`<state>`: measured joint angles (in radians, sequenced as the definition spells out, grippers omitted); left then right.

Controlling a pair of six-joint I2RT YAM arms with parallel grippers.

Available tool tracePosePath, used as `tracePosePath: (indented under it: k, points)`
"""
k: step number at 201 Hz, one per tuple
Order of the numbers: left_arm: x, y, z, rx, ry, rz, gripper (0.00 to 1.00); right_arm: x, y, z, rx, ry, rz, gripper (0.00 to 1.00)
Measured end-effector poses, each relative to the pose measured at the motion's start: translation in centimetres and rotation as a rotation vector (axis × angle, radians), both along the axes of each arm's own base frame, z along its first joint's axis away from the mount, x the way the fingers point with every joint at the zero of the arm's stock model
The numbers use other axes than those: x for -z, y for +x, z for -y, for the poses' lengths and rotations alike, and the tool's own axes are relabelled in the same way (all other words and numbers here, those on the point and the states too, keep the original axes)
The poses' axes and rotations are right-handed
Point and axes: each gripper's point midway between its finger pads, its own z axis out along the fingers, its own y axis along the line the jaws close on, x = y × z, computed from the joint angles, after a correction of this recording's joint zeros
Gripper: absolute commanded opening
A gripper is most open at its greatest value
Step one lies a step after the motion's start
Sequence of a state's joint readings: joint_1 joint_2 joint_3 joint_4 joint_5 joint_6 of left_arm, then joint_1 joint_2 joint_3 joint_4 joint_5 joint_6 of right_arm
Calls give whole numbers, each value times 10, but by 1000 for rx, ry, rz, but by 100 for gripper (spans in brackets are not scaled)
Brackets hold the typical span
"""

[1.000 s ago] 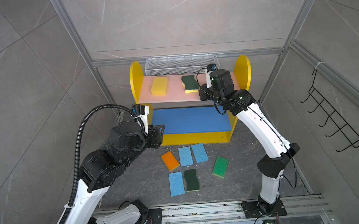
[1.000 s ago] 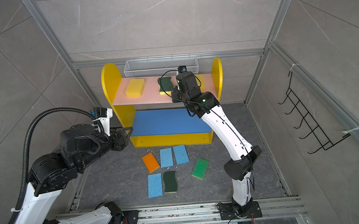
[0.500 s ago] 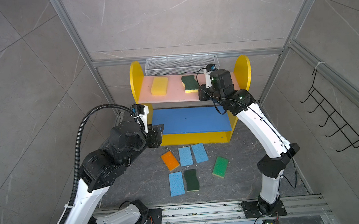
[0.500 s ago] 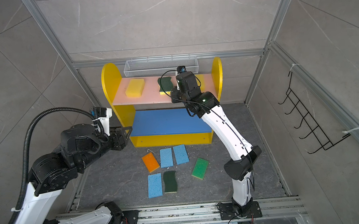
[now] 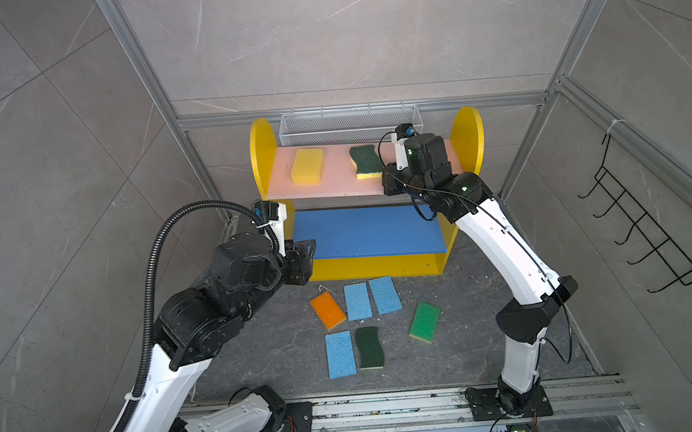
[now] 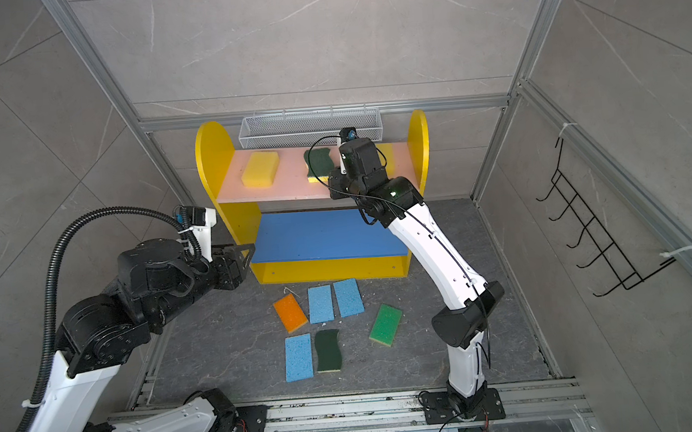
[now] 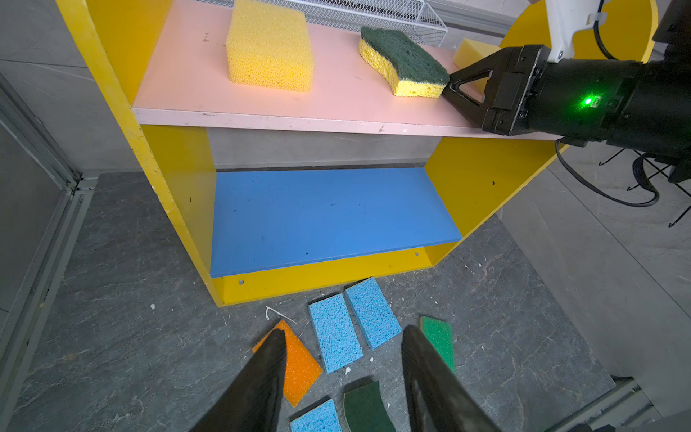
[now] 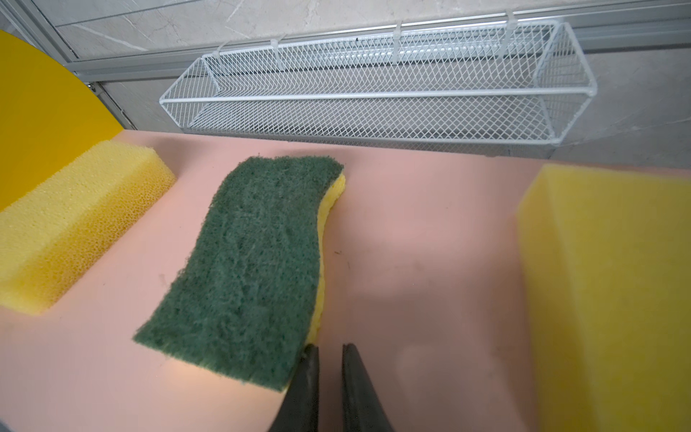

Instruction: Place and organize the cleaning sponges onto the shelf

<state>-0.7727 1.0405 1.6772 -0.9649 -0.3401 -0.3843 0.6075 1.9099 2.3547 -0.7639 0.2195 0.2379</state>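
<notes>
The right gripper (image 8: 329,374) sits on the pink upper board (image 8: 411,243), jaws nearly together, empty, touching the dark-green scourer (image 8: 246,262); left gripper (image 7: 342,377) jaws spread.

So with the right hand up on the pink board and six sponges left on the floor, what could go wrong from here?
1. The right hand, nearly shut and holding nothing, sits at the corner of the dark green scourer; pulling back carelessly could drag it off the pink board.
2. A second yellow block sits close beside that hand; a sideways swing may knock it.
3. The blue board is bare, so crowding the top looks unnecessary.
</notes>
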Motion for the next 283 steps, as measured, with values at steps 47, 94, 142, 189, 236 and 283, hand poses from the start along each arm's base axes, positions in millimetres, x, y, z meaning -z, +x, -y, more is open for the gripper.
tracePosePath:
  k: [47, 94, 142, 189, 236, 283]
  points:
    - [0, 0, 0, 0, -1, 0, 53, 0, -1, -2, -14, -3, 0, 16]
    - [0, 0, 0, 0, -2, 0, 53, 0, -4, -7, -35, -4, 0, 17]
    - [0, -1, -1, -4, 2, -3, 53, 0, -7, -7, -39, -10, 0, 17]
    - [0, 0, -8, -38, 25, -13, 53, -1, -27, 11, -10, -41, -12, 18]
    - [-9, 6, -22, -120, 69, -13, 60, -32, -72, 28, -52, -18, -13, 24]
    - [-12, 3, -50, -236, 130, -33, 67, -48, -138, 52, -144, 38, -12, 42]
